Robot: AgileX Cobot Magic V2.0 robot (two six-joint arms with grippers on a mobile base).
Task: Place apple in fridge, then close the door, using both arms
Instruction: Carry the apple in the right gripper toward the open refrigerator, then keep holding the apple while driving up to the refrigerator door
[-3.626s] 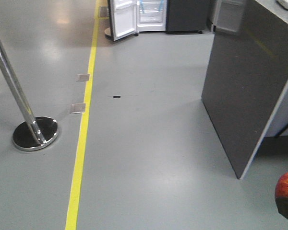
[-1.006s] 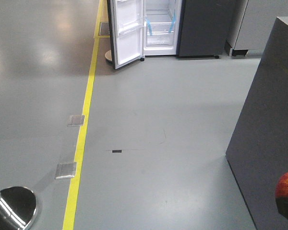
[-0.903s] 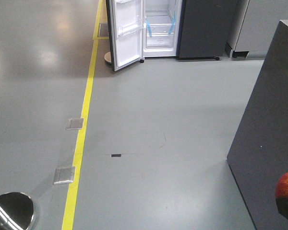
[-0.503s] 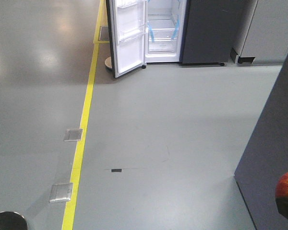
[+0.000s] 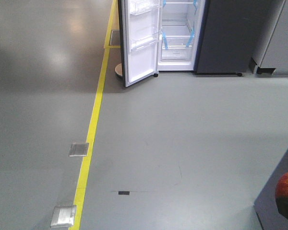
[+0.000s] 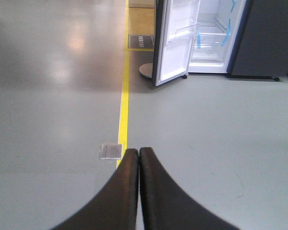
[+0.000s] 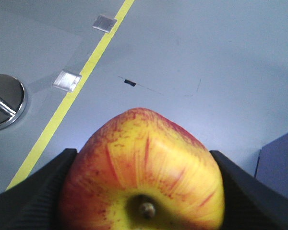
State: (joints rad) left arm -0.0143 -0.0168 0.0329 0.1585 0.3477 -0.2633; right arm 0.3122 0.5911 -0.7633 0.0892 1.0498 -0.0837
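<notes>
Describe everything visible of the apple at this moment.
The apple is glossy, streaked red over yellow, yellowest around its short brown stem, which faces the wrist camera; its shape is slightly blocky. It is clamped on both sides between the dark ribbed fingers of the right end effector. The front view shows only its red top at the lower right edge, well short of the open fridge.

The apple (image 7: 143,172), glossy red streaked over a yellow patch, is sitting squeezed between the right jaws, its short stem pointing toward the wrist camera. Far ahead of those jaws, the fridge (image 5: 177,19) is standing with its white, blue-taped shelves showing. The door (image 5: 143,45) is hanging wide open at its left, with clear bins lining its white inner face.
</notes>
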